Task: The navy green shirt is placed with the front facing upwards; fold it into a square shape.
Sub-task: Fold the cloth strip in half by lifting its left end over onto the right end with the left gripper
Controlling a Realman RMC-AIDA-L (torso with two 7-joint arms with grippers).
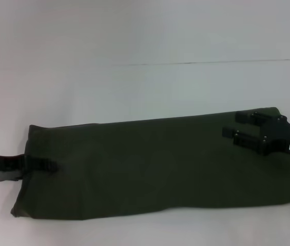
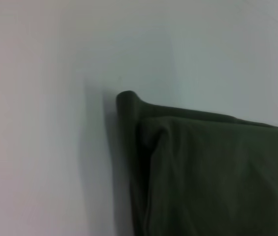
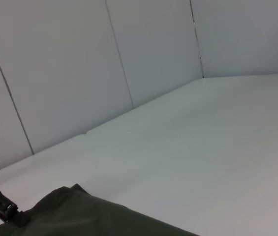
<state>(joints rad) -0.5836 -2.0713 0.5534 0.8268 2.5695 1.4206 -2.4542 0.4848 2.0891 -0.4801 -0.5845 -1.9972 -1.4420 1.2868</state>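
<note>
Shirt (image 1: pixel 150 164), folded into long green strip w/ plain side up, lies across white desk (image 1: pixel 134 87); left claw (image 1: pixel 42 165) clamped on its left end, right claw (image 1: pixel 239 125) fingers apart over its right far corner.

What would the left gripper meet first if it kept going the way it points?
Likely only more of the navy green shirt: the left gripper already lies at its left end, pointing along the folded strip; depth is unclear.

A plain white table (image 1: pixel 145 87) lay in view, backed by pale wall panels (image 3: pixel 79 64) with thin dark seams.
</note>
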